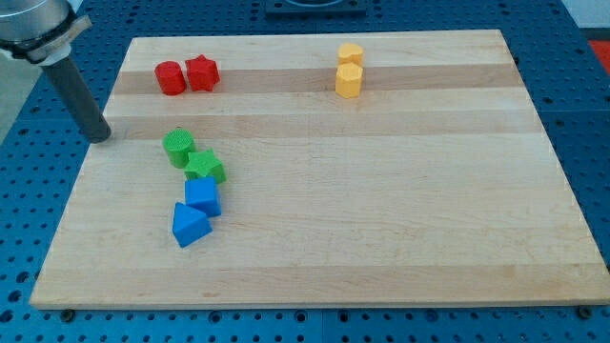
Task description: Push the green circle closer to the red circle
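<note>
My tip [98, 136] sits at the view's left edge of the wooden board [381, 191]; it is a bare rod with no pincer, so nothing opens or shuts and it holds nothing; it touches no block.

The green circle [178, 148] stands near the view's left side, a little to the right of my tip; the green star [205, 167] is just beside it, lower and to the right, maybe touching; I cannot tell for sure. The red circle [171, 78] is up toward the view's top, almost straight above the green circle, with the red star [202, 72] right next to it.

The green circle looks small, light and hard, like plastic; it should slide easily on smooth wood; being round, it may slip sideways off the rod if pushed off-centre. I think the best spot to push is its lower side, in the middle, aiming up at the red circle; the green star sits close to that spot, so my tip must squeeze in with care.
</note>
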